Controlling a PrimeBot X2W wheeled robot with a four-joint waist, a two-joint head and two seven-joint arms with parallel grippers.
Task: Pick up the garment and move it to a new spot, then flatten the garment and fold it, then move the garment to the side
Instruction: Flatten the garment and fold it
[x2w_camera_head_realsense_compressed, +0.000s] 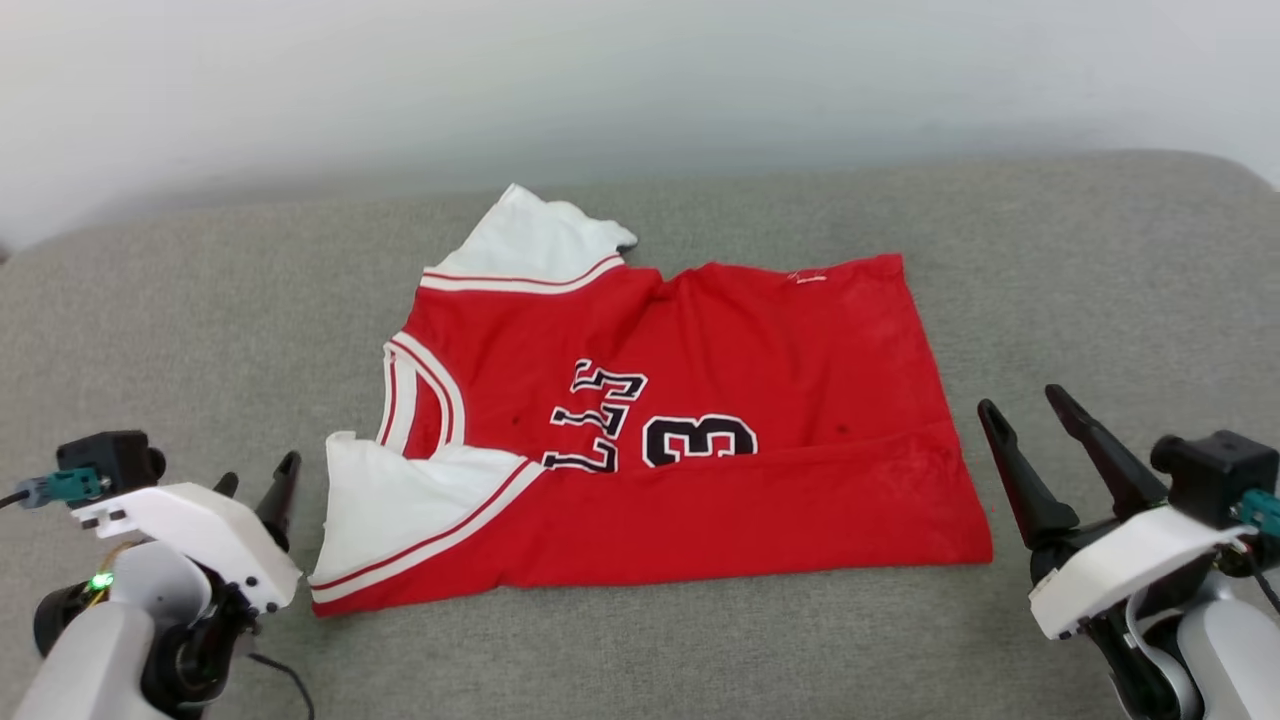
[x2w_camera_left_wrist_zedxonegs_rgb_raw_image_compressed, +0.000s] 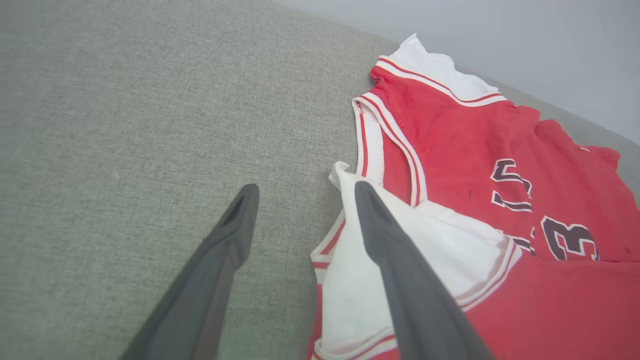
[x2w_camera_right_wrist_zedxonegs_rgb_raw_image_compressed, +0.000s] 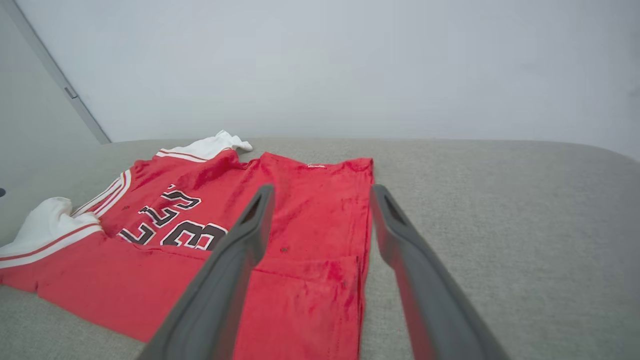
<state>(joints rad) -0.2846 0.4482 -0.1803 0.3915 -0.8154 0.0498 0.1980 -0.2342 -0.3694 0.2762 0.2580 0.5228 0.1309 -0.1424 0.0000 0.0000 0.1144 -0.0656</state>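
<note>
The red jersey (x2w_camera_head_realsense_compressed: 700, 400) is lying spread on the grey fabric surface (x2w_camera_head_realsense_compressed: 640, 650) in the middle of the head view, collar pointing to 9 o'clock and hem to 3 o'clock. Its edge along 6 o'clock is lying doubled over the front, covering part of the black-and-white lettering (x2w_camera_head_realsense_compressed: 650, 425). One white sleeve (x2w_camera_head_realsense_compressed: 525, 245) is sticking out at 11 o'clock, the other (x2w_camera_head_realsense_compressed: 400, 500) at 8 o'clock.

The left gripper (x2w_camera_head_realsense_compressed: 258, 488) is hovering at 8 o'clock, just beside that nearer sleeve, its fingers standing apart and gripping nothing. In the left wrist view one finger (x2w_camera_left_wrist_zedxonegs_rgb_raw_image_compressed: 400, 270) is crossing in front of the white cloth – whether it is touching is unclear.

The right gripper (x2w_camera_head_realsense_compressed: 1023, 405) is waiting at 4 o'clock – fingers spread wide, empty, just beside the hem corner.
</note>
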